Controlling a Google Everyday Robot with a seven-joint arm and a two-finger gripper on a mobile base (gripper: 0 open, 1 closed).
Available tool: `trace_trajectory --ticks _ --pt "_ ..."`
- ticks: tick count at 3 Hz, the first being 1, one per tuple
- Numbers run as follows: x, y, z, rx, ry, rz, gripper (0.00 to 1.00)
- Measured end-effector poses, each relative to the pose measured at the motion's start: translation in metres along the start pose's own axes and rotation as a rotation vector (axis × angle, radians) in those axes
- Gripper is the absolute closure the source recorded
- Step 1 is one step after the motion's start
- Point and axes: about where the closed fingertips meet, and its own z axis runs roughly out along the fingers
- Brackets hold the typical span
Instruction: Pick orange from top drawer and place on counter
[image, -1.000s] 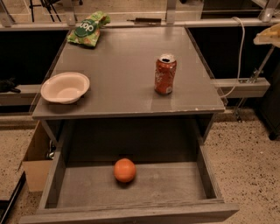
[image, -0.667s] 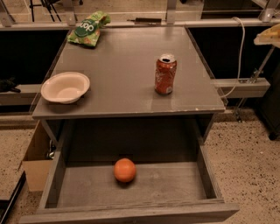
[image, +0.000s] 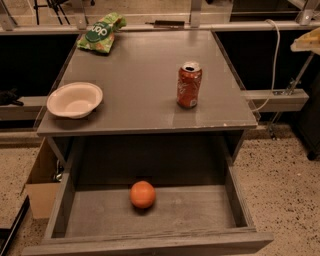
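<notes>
Counter and top drawer fill most of what I see. The counter is flat, grey and a little shiny, with light spots near its front edge. The top drawer is pulled out below it, toward me, and its floor is bare grey wood with low walls on both sides. The orange sits on the drawer floor, a bit left of the middle and closer to the back than to the front board. It touches no wall. On the counter, a red soda can stands up straight on the right side, with its top open. A white bowl rests near the front left corner, well apart from the can. A green bag lies at the back left corner. Down on the left, a brown cardboard box stands on the ground just beside the drawer. The floor is pale with lots of dark specks. A white cord hangs down on the right, behind the counter. The room behind is dark. My pincer is out of the picture, so I cannot tell if it is open, closed or holding a thing.
</notes>
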Motion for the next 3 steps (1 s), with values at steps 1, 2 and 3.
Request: trace_trajectory --ticks 1,2,3 --pt "0.0 0.0 0.0 0.0 0.0 0.0 0.0" --pt "0.0 0.0 0.0 0.0 0.0 0.0 0.0" --pt "0.0 0.0 0.0 0.0 0.0 0.0 0.0"
